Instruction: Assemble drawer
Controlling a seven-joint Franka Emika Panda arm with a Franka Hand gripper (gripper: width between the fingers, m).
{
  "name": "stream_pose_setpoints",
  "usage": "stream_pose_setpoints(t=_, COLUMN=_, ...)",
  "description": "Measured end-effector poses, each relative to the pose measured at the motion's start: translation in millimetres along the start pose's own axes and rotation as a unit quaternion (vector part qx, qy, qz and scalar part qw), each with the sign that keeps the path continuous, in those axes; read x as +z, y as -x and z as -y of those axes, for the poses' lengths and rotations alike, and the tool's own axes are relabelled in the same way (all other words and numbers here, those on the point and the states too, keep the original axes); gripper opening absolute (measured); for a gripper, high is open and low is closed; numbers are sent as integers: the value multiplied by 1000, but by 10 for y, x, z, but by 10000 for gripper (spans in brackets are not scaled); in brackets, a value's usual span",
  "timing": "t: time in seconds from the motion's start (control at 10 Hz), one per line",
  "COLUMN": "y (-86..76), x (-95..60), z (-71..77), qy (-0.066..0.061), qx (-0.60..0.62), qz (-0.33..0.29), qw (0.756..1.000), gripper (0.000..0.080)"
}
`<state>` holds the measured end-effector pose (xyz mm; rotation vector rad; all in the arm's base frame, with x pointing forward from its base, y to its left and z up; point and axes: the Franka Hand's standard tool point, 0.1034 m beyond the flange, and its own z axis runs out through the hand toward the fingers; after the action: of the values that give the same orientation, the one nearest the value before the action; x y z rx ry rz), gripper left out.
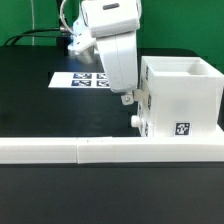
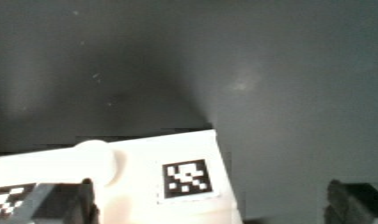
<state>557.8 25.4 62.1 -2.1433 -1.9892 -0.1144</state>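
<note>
One drawer box (image 1: 182,98), unreadable marker tag (image 1: 183,128), gripper (image 1: 128,97)

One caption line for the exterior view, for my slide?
Franka arm's claw lowered beside the white drawer box, marker board behind.

This place looks like a robotics laboratory, not a home. A white Franka robot arm (image 1: 108,45) hangs over a flat black bench (image 1: 30,95), and black cables (image 1: 40,36) run along the upper left of the frame. A thin flat white marker board (image 1: 82,78) with square black-and-white tags lies on the bench. The white box-shaped drawer part (image 1: 182,100) at the right of the frame also carries such a printed tag, and so does the white part (image 2: 141,170) low in the wrist view.
</note>
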Motion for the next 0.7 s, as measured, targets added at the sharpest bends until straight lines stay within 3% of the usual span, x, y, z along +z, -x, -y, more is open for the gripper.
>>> stream_pose_setpoints(t=0.2, y=105, x=-16, z=14, qy=-4, qx=0, qz=1, qw=1000, gripper=649)
stream_pose_setpoints(t=0.4, y=391, x=-80, z=20, qy=-3, qx=8, qz=3, qw=1000, gripper=649)
stream_pose_setpoints(t=0.7, y=534, x=-109, z=36, qy=12, qx=33, qz=3, qw=999, gripper=649)
